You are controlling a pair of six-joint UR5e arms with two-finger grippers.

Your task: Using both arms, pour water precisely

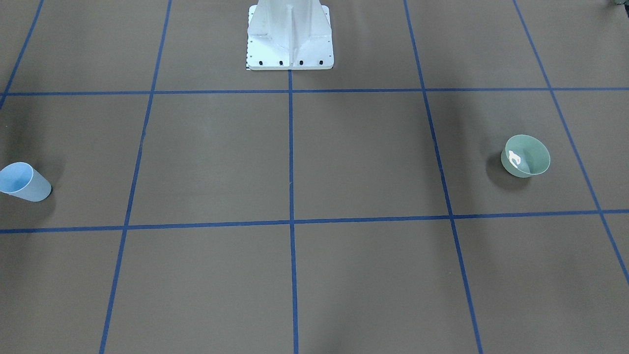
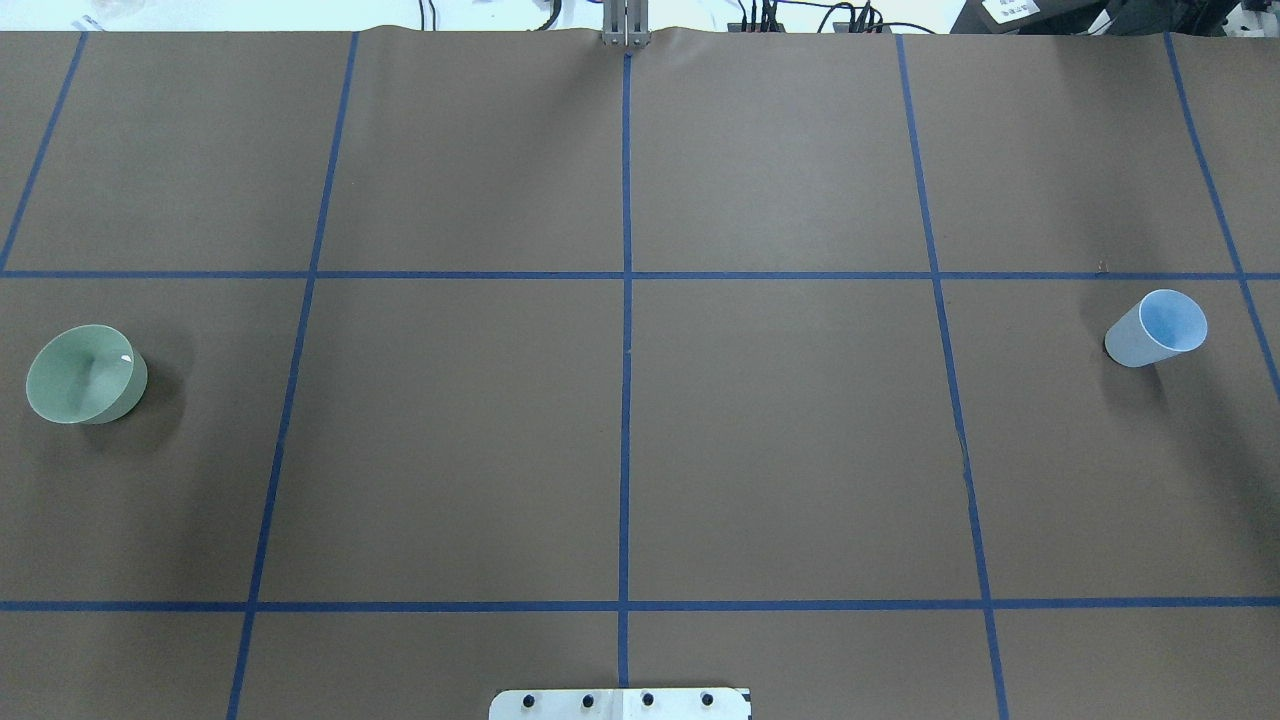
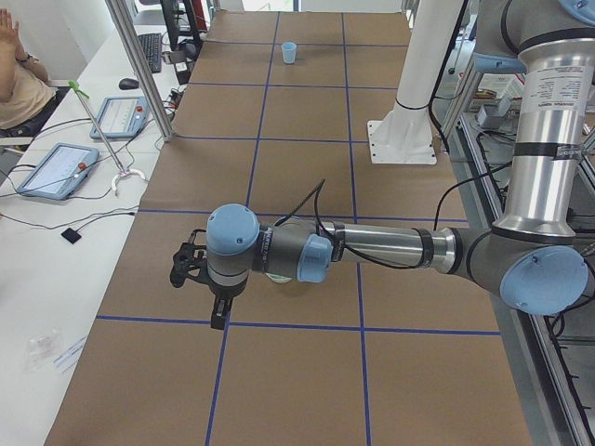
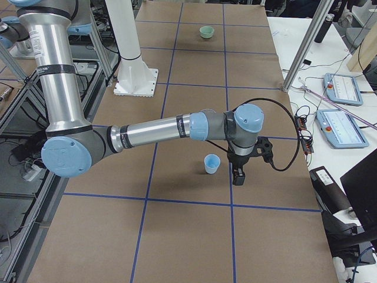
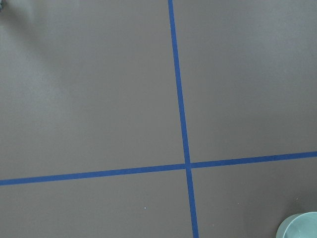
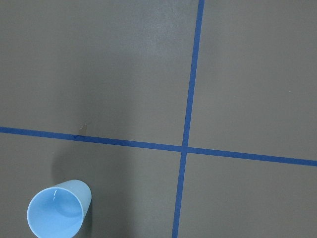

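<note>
Nearest in the right-side view, the silver-grey right arm with pale-blue joint caps (image 4: pixel 153 131) reaches out high over the brown paper-covered table with its blue tape grid (image 2: pixel 450 450). Its black two-finger right gripper (image 4: pixel 238 178) points down well above and to one side of the small pale-blue plastic cup (image 6: pixel 58 208), apart from it. Whether those fingers are spread or pressed together cannot be told from this side view alone. The cup stands upright, mouth up, on the robot's right half of the table. The water cannot be made out with certainty; only a faint glint shows inside the cup. The cup looks thin-walled, light and easy to squash or tip, so a gentle grip across the mid-wall would probably suit it, and a wet wall may be slippery. Further off, across the table past the white fixed pedestal (image 1: pixel 290 39), the shallow sage-green glossy bowl (image 2: pixel 60 385) sits on the robot's left half. It is wide-mouthed and probably stiffer. The left arm (image 3: pixel 381 249) hangs above it, and the finger state of the left gripper (image 3: pixel 218 321) likewise cannot be told. Neither vessel bears any brand or label, and no writing is legible.
</note>
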